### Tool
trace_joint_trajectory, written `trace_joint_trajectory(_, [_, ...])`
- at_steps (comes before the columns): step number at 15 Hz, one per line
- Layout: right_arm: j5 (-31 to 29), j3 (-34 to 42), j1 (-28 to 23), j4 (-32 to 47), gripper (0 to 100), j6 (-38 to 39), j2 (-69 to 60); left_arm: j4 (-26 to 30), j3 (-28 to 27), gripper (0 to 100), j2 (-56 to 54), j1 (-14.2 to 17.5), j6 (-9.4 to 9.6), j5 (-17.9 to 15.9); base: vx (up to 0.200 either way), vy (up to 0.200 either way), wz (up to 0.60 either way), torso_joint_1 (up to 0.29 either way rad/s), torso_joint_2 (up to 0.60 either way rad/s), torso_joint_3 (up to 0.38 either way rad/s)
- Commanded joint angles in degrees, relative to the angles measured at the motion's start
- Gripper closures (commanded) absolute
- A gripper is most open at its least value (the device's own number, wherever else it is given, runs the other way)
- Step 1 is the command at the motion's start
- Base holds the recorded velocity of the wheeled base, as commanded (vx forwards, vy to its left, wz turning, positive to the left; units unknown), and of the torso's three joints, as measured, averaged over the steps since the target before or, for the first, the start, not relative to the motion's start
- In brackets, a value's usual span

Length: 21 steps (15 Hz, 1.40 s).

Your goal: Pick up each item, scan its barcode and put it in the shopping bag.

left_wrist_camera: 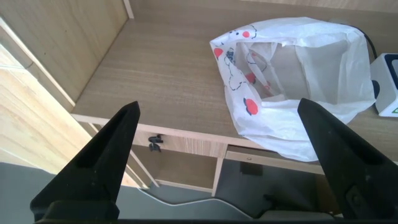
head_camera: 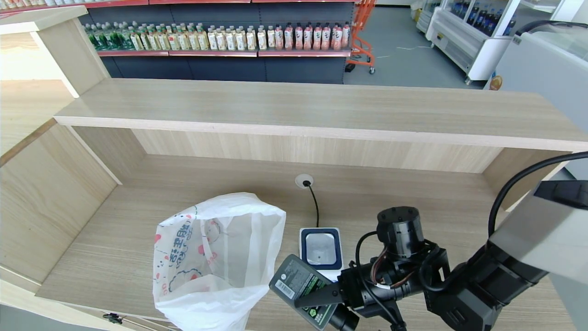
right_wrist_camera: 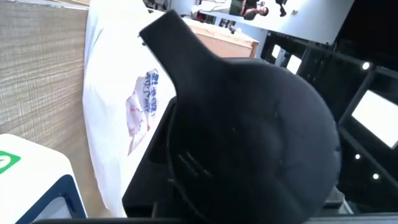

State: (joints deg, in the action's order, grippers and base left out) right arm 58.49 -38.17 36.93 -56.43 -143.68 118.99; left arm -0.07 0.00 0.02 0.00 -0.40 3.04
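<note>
My right gripper [head_camera: 321, 296] is shut on a dark grey packet [head_camera: 296, 280] with a white barcode label and green print. It holds the packet low over the counter's front edge, just in front of the barcode scanner [head_camera: 320, 248] and beside the right rim of the shopping bag [head_camera: 216, 262]. The white plastic bag stands open on the counter. From the left wrist, the bag [left_wrist_camera: 298, 81] and a corner of the scanner [left_wrist_camera: 388, 84] lie ahead. My left gripper [left_wrist_camera: 219, 112] is open and empty, held off the counter's front edge. The bag [right_wrist_camera: 118, 93] and scanner [right_wrist_camera: 37, 180] also appear past the right wrist.
The work surface is a recessed wooden counter [head_camera: 115, 257] with side walls and a raised ledge [head_camera: 303, 110] at the back. The scanner's black cable [head_camera: 314, 202] runs to a grommet [head_camera: 304, 180]. Bare wood lies left of the bag.
</note>
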Motion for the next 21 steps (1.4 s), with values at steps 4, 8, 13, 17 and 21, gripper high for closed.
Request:
trace_joint_trajectory(4, [0.84,-0.33,0.16,0.0,100,-1.25,0.54,-0.01,0.0,0,-0.02,0.0,-0.04,0.04,0.0,0.0,0.0,0.0,0.0,0.0])
trace_joint_trajectory(8, [2.42,-1.65,-0.01,0.0,100,-2.66,1.15,-0.01,0.0,0,-0.02,0.0,-0.04,0.04,0.0,0.0,0.0,0.0,0.0,0.0])
trace_joint_trajectory(13, [3.21,-3.58,-0.27,0.27,100,-2.66,1.42,-0.01,0.0,0,-0.02,0.0,0.05,0.04,0.0,0.0,0.0,0.0,0.0,0.0])
trace_joint_trajectory(17, [3.91,-4.28,-0.36,0.09,100,-2.66,1.15,-0.01,0.0,0,-0.02,0.0,-0.04,0.04,0.0,0.0,0.0,0.0,0.0,0.0])
trace_joint_trajectory(21, [5.85,-4.81,-0.36,0.0,100,-2.75,1.24,-0.01,0.0,0,-0.02,0.0,-0.04,0.04,0.0,0.0,0.0,0.0,0.0,0.0])
